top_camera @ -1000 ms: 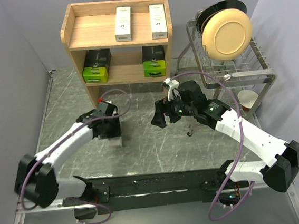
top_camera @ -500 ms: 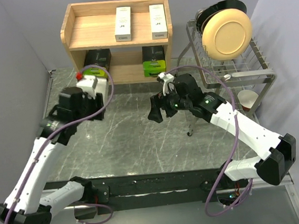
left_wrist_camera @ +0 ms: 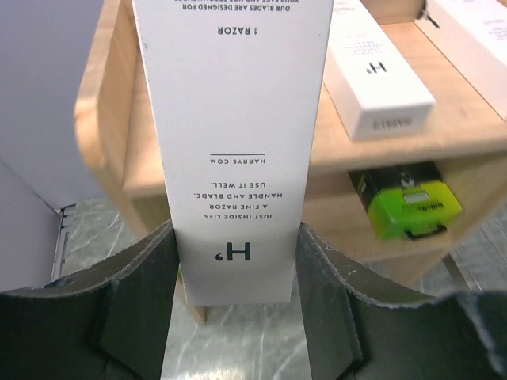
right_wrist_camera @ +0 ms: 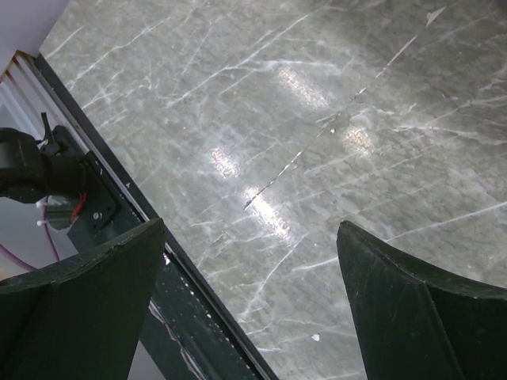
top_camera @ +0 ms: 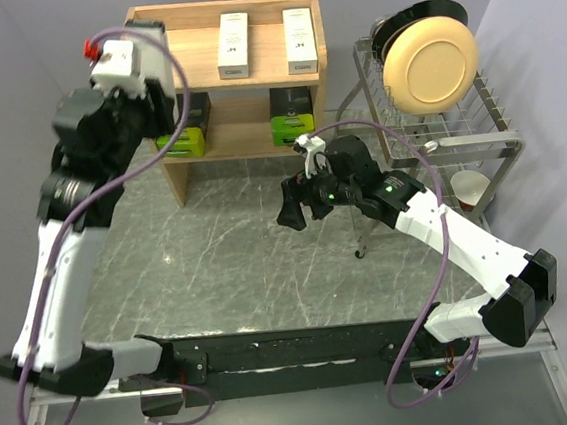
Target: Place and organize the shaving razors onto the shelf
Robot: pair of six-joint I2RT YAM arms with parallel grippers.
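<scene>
While its far end is cut off by the edge of the wrist view, a slim white box (left_wrist_camera: 234,119) of matt card, printed with dark lettering, is seen clamped across its width by the left gripper (left_wrist_camera: 236,261), whose dark, flat-faced jaws are closed against its two long sides. The left arm is stretched high and forward, with its wrist brought to the left top corner of the shelf (top_camera: 180,60), and the box is pointed out over the left part of the top tier; whether it touches the wood cannot be told. The shelf is made of pale, smooth wood, with solid side panels and a low rim around its top. Two more white boxes (top_camera: 234,45) (top_camera: 299,40) are laid flat and parallel on the right half of the top tier, just apart from each other. Two black-and-green packs (top_camera: 292,114) (top_camera: 185,131) are kept on the lower tier, one at each end, the left one partly hidden by the arm. The right gripper (right_wrist_camera: 252,237) is held low over the grey, white-veined, glossy table (top_camera: 258,265), with its jaws spread wide and nothing between them; its arm is bent at the elbow and reaches toward the middle. A wire rack (top_camera: 476,129) at the right carries a round cream plate (top_camera: 430,63) set on edge, and a cup (top_camera: 470,189) is seen below it.
</scene>
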